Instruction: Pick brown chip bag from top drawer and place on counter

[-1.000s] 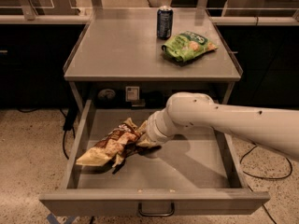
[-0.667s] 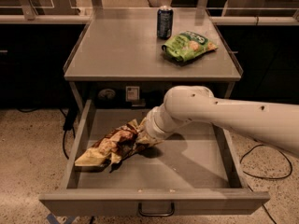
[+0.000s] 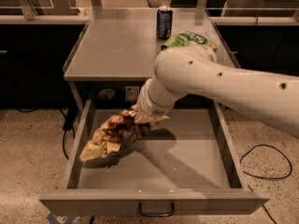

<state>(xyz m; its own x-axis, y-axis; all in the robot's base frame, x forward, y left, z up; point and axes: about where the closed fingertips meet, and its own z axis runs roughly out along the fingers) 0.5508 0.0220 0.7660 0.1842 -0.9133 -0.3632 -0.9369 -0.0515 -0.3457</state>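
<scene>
**Grey drawer, brown bag in the grip**

Grey sheet metal makes up the nearest thing, the top drawer (image 3: 210,200). It is wide, shallow and pulled out, with low straight walls and a thin dark wire handle (image 3: 156,212) on its front at six o'clock. Its floor is smooth and matt, with a few pale crumbs near the front wall.

The brown chip bag (image 3: 112,136) sits toward nine o'clock in the drawer. It is a crumpled foil packet, dark reddish-brown through the middle with pale patches, and its ends are tan-yellow. It slants down from its upper end at two o'clock to a flared lower end at eight o'clock beside the left wall. A dark shadow lies on the drawer floor under it.

The gripper (image 3: 139,119) is at the bag's upper end, closed on the crinkled foil and largely hidden by the wrist. The arm (image 3: 224,83) is a thick, glossy cream-white tube with small dark holes, and it reaches in from three o'clock.

Behind the drawer, a dark panel carries a round socket and a square one (image 3: 132,93).

Above it is the counter (image 3: 117,45), a flat grey metal top with slightly raised side edges. Toward one o'clock on it lies a green chip bag (image 3: 189,39), partly behind the arm. A dark upright can (image 3: 164,22) stands just beyond that, at twelve o'clock.
</scene>
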